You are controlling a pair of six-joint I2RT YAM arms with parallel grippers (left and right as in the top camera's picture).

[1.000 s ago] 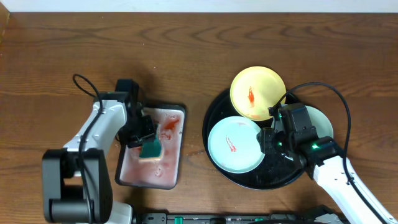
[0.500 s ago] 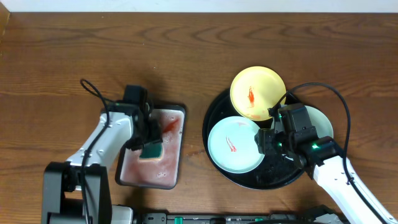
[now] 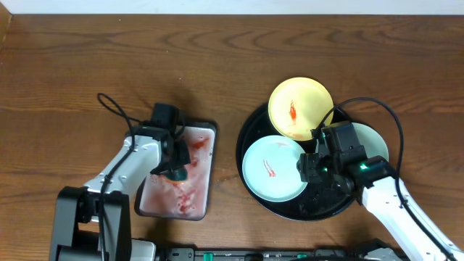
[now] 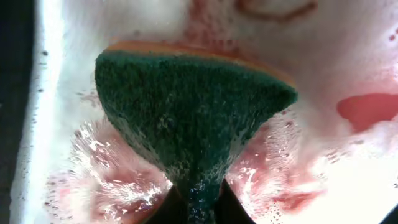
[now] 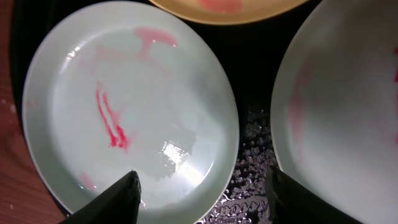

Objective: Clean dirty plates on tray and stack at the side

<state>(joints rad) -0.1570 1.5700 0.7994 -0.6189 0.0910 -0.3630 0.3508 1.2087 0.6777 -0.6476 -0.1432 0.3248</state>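
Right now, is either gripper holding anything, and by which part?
The left gripper pinches the sponge at its near edge, squeezing it narrow there. The right gripper is open above the plates, holding nothing.

Left claw (image 3: 177, 168) swung right; redder suds (image 3: 185, 196) in grey tray (image 3: 212, 148) (below sponge (image 3: 178, 175)).

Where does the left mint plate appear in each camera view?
Overhead: left mint plate lies at the left of the black tray.
Left wrist: not in it.
Right wrist: this plate fills the left half.
Shared landmark: yellow plate, at the right wrist picture's top edge.
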